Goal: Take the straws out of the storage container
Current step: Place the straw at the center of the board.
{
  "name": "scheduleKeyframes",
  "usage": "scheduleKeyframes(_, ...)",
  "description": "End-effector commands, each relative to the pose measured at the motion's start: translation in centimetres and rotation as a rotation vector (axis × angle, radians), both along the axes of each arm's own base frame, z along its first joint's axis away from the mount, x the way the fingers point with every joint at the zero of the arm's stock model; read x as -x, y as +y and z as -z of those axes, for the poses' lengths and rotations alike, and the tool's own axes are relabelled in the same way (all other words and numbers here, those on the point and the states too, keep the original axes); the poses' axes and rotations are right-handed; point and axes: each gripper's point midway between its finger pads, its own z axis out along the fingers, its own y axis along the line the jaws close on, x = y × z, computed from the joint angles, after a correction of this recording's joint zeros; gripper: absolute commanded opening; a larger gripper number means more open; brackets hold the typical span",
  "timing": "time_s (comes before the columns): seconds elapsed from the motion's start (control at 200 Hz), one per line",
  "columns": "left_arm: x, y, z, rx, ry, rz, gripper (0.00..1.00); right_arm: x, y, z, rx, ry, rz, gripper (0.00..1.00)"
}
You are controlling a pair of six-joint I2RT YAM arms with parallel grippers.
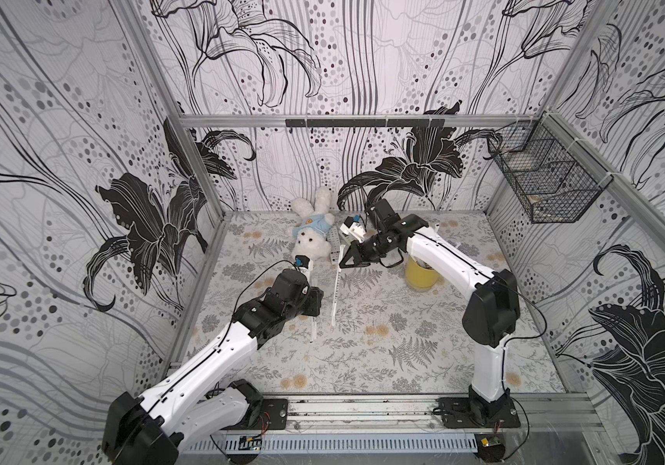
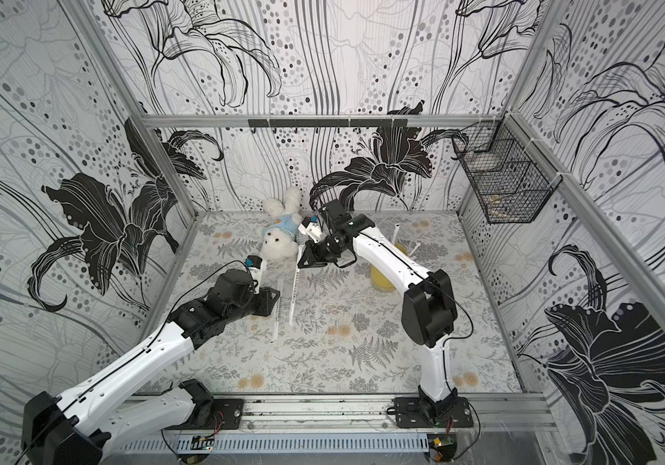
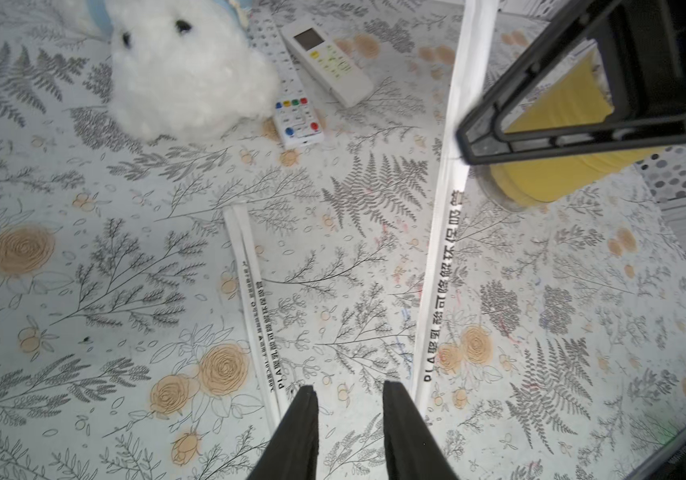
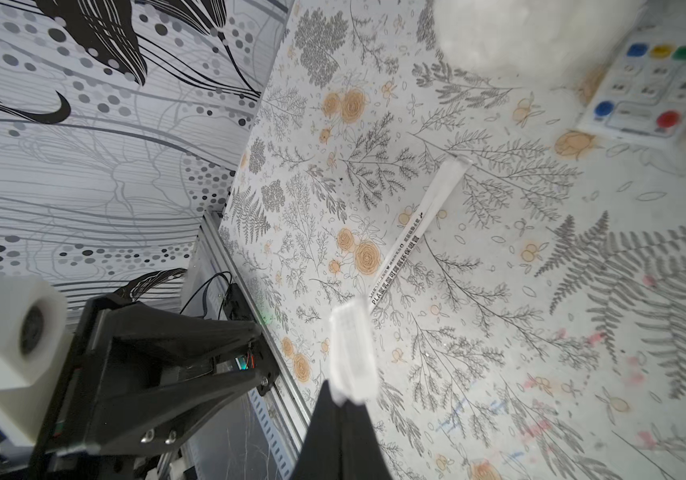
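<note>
Partway, we're pinching one straw (image 1: 335, 296) in R claw (image 1: 342, 264), clear of the yellow cup (image 1: 419, 277); L claw (image 3: 349, 395) is hanging half-open, empty. Another straw (image 3: 249, 291) is lying on the table (image 1: 363, 362); more straws (image 2: 396, 231) are standing in it.

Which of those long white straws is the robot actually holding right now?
The hanging straw, pinched near its top end by the right claw. The flat straw lies loose on the mat by the left claw; others stand in the yellow cup.
</note>
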Motion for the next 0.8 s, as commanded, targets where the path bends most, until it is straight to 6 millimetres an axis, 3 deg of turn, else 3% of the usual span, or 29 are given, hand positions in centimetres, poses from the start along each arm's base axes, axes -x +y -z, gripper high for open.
scheduleKeyframes(0.0,-1.0,0.3,1.3,0.038,0.029,-0.026,0.31,0.2,1.8,0.8,-0.046,0.084,-0.041,0.0)
scheduleKeyframes(0.416,-2.0,1.3,4.8,0.01,0.089,-0.11,0.29,-0.4,3.7,8.1,0.019,0.256,-0.08,0.0)
scheduleKeyframes(0.606,-2.1,1.8,6.6,0.013,0.097,-0.151,0.29,-0.7,4.2,10.0,0.047,0.276,-0.085,0.0)
scheduleKeyframes(0.796,-2.0,2.2,6.7,0.019,0.075,-0.17,0.29,-0.7,4.8,11.8,0.057,0.307,-0.09,0.0)
